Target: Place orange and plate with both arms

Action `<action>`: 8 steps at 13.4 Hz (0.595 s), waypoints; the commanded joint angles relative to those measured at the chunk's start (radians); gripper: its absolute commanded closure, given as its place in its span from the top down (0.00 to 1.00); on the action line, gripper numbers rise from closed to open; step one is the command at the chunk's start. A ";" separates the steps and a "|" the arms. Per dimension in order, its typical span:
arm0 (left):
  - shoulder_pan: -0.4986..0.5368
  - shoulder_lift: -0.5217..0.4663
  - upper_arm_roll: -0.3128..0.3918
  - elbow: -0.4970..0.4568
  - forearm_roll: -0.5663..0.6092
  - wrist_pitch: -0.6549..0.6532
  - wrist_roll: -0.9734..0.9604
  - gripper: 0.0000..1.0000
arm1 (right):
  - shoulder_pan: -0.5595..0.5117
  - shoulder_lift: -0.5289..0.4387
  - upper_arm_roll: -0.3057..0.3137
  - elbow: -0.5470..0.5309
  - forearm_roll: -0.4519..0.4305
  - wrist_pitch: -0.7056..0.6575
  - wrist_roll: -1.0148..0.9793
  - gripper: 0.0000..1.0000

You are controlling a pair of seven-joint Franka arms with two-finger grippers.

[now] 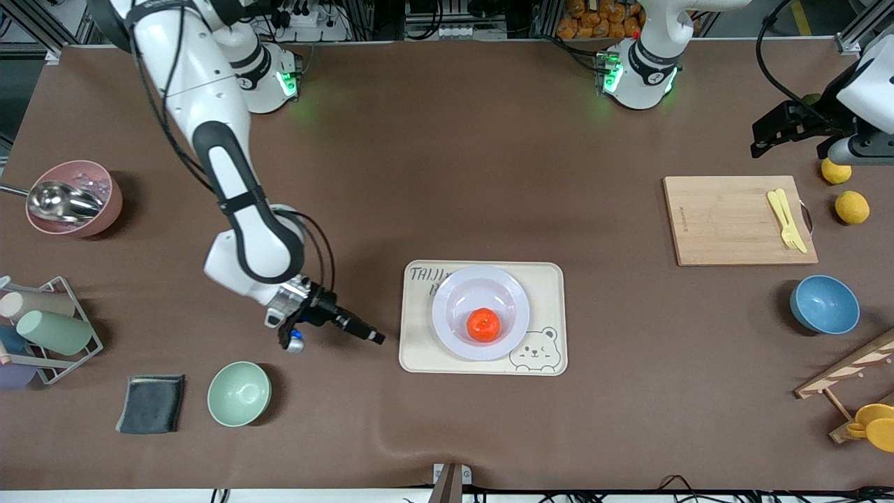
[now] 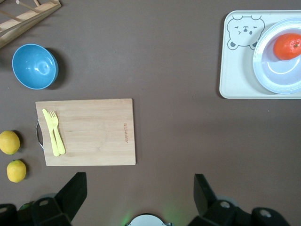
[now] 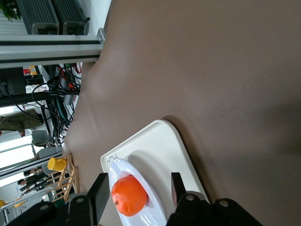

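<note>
Claw on the right arm (image 1: 363,332) hangs low over bare worktop (image 1: 489,154), beside the cream bear-print tray (image 1: 419,349) on its right-arm side. Fingers apart, nothing between them; its wrist view looks straight between them at the fruit.

Orange (image 1: 483,325) sits in the sunken centre of the plate (image 1: 450,293), slightly toward the plate's camera-near rim. Plate rests on the tray, mid-worktop. Both task things look already set down together.

Key relation: from the right claw, the orange lies straight along the finger line, toward the left arm's end of the worktop, with only the tray edge and plate rim between. Orange is round, so no long axis to line up with. Right arm is much the nearer of the two.

Left claw (image 1: 768,140) hangs high over the worktop near the wooden cutting board (image 1: 726,223) with its yellow fork (image 1: 788,220), well apart from the tray. Fingers spread wide, empty. That arm appears to be waiting.

Judgement: placement looks finished; likely only backing the right arm away is left.
</note>
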 commanded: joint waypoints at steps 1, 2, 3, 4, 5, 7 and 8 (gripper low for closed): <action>0.004 -0.003 -0.004 0.003 0.002 -0.008 -0.010 1.00 | -0.147 -0.066 0.019 -0.008 -0.186 -0.183 0.105 0.64; 0.004 -0.001 -0.004 0.003 0.002 -0.008 -0.009 1.00 | -0.199 -0.077 0.018 0.013 -0.235 -0.282 0.129 0.67; 0.004 -0.003 -0.004 0.003 0.002 -0.008 -0.009 1.00 | -0.251 -0.078 0.018 0.038 -0.290 -0.373 0.148 0.68; 0.004 -0.001 -0.004 0.003 0.002 -0.008 -0.009 1.00 | -0.299 -0.078 0.018 0.071 -0.347 -0.451 0.171 0.70; 0.004 -0.001 -0.004 0.003 0.003 -0.008 -0.009 1.00 | -0.330 -0.078 0.018 0.097 -0.391 -0.511 0.195 0.73; 0.004 0.000 -0.004 0.003 0.002 -0.008 -0.009 1.00 | -0.383 -0.078 0.018 0.163 -0.505 -0.601 0.208 1.00; 0.004 0.000 -0.004 0.003 0.002 -0.008 -0.009 1.00 | -0.390 -0.080 0.018 0.194 -0.589 -0.625 0.209 1.00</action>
